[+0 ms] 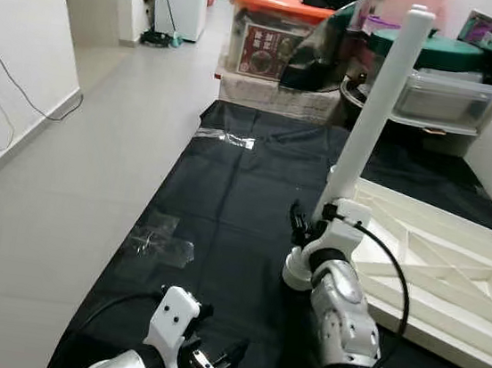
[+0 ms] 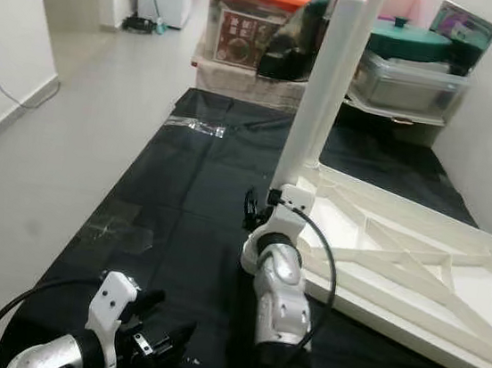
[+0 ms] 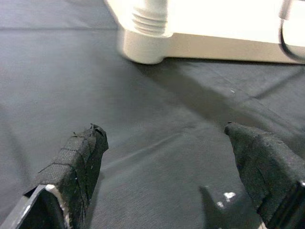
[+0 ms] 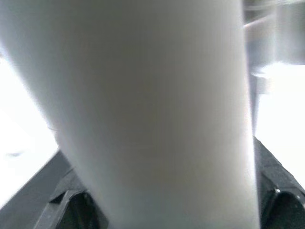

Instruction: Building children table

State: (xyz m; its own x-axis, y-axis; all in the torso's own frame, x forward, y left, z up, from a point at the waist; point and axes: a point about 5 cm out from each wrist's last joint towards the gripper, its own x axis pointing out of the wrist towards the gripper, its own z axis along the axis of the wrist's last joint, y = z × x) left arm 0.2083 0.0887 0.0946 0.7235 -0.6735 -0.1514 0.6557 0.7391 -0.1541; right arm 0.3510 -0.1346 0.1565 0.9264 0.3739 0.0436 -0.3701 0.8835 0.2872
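Note:
A white children's table top (image 1: 450,281) lies upside down on a black cloth (image 1: 227,191), to my right. A long white table leg (image 1: 376,110) stands tilted at its near left corner. My right gripper (image 1: 306,220) is at the foot of that leg, shut on it; in the right wrist view the leg (image 4: 152,105) sits between the two black fingers (image 4: 274,191). My left gripper (image 1: 215,360) hovers low over the cloth at the front left, open and holding nothing. From the left wrist, a white corner socket (image 3: 143,45) of the table lies ahead of the open gripper (image 3: 176,157).
Stacked storage boxes, one with an orange lid (image 1: 277,4), and a grey bin with a green lid (image 1: 438,82) stand behind the cloth. Tiled floor (image 1: 98,148) and a white wall with cables run along the left. Clear tape patches (image 1: 163,241) lie on the cloth.

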